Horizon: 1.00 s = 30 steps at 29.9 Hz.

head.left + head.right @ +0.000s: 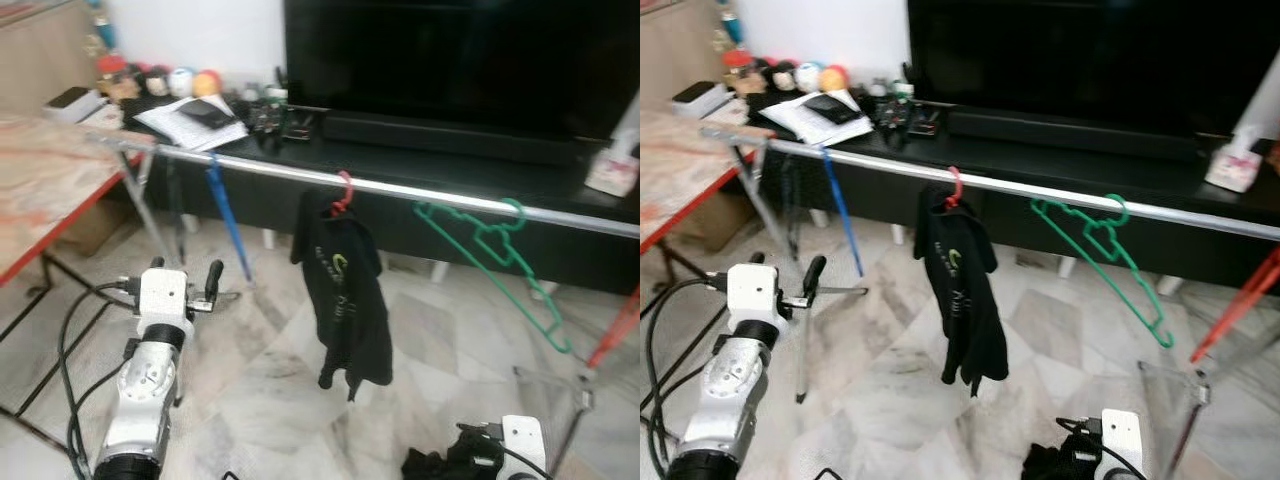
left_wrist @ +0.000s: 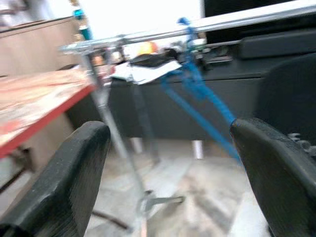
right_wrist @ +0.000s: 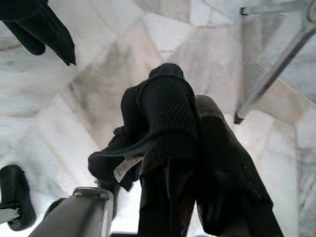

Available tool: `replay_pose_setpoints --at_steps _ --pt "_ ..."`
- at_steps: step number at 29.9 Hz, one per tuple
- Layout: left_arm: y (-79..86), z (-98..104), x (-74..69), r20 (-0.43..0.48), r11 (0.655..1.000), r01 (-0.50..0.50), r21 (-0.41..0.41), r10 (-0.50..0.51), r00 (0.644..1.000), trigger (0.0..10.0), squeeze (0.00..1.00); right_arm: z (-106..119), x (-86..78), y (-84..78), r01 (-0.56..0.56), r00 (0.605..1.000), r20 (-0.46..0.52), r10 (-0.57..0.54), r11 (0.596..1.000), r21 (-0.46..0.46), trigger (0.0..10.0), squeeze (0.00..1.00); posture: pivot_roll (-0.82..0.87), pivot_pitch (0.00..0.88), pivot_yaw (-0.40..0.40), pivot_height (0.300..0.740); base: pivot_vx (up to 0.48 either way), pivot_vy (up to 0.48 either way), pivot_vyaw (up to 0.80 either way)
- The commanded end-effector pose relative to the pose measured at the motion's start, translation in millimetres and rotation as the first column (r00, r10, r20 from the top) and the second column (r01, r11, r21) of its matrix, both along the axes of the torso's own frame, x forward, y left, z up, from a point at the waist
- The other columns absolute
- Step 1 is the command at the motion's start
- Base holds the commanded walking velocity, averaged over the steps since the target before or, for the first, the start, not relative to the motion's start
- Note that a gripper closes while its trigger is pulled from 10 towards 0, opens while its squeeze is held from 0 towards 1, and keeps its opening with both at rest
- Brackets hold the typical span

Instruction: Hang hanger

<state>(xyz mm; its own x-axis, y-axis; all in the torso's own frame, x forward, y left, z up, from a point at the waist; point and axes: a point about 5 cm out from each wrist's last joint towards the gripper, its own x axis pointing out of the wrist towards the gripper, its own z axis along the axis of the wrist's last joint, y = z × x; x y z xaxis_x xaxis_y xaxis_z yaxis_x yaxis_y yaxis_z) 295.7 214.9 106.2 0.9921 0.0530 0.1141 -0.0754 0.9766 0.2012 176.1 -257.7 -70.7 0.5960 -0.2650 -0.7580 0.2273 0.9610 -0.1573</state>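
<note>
A long silver metal clothes rail [image 1: 420,192] runs across the head views from about 9 o'clock to 3 o'clock, in front of a low black TV cabinet [image 1: 470,165]. Three hangers sit on it: a blue plastic hanger [image 1: 228,222] toward the 10 o'clock side, a red plastic hanger [image 1: 343,194] near the middle carrying a black garment with a pale logo [image 1: 345,290], and a bare green plastic hanger [image 1: 500,260] toward 3 o'clock, hooked on the rail and swung askew.

The left gripper [image 1: 185,290] stands at about 8 o'clock, raised below the rail, its two black fingers [image 2: 74,182] spread wide with nothing between them; through the gap its wrist camera looks at the blue hanger and the rail's leg.

The right gripper [image 3: 197,163] is low at 5 o'clock, over the pale marble floor [image 1: 270,390]. Its fingers are pressed together on a bunch of dark ribbed knit cloth [image 3: 163,118] with a small white label — whether a hanger lies inside that bundle cannot be made out.

As a judgement: a plastic hanger is light and fairly stiff, but smooth, so it will pivot in a two-finger pinch. The neck just under the hook is the steadiest hold, leaving the hook free to drop over the rail. The knit cloth is soft and limp — it will sag, swing and may slide off the shoulders if the hanger tilts. The open stretch of rail between the red and green hangers looks the easiest target.
</note>
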Motion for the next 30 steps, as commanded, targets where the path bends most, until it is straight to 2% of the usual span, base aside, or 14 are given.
replay_pose_setpoints --at_steps 1,11,16,19,30 --pt "-4.6 7.4 2.9 0.017 1.0 0.014 0.006 -0.014 1.0 10.0 0.0 0.0 -1.9 -3.2 0.028 1.0 -0.002 -0.028 1.0 0.005 10.0 0.0 -0.04 0.005 0.0 0.74 0.304 0.0 0.0" --pt "-13.3 12.0 8.3 0.002 0.999 0.052 0.005 -0.052 0.999 10.0 0.0 -1.9 -1.8 2.9 0.027 1.0 0.001 -0.027 0.999 0.034 10.0 0.0 -0.06 0.016 0.009 0.74 0.305 0.0 0.0" --pt "-11.7 14.3 9.9 0.003 0.999 0.046 -0.001 -0.046 0.999 10.0 0.0 -1.4 0.0 4.2 -0.002 1.0 -0.003 0.002 1.0 0.024 10.0 0.0 -0.05 0.026 0.009 0.74 0.31 0.0 0.0" --pt "-9.1 11.9 11.0 -0.024 0.999 0.029 -0.032 -0.03 0.999 10.0 0.0 -1.5 0.6 5.1 -0.02 1.0 -0.01 0.02 1.0 0.016 10.0 0.0 -0.05 0.027 0.008 0.74 0.307 0.0 0.18" --pt "-3.7 12.3 14.7 -0.068 0.998 -0.008 -0.057 0.004 0.998 10.0 0.0 -0.7 2.0 4.4 0.013 1.0 0.001 -0.013 0.999 0.029 10.0 0.0 -0.05 0.025 0.007 0.74 0.307 0.0 0.0"
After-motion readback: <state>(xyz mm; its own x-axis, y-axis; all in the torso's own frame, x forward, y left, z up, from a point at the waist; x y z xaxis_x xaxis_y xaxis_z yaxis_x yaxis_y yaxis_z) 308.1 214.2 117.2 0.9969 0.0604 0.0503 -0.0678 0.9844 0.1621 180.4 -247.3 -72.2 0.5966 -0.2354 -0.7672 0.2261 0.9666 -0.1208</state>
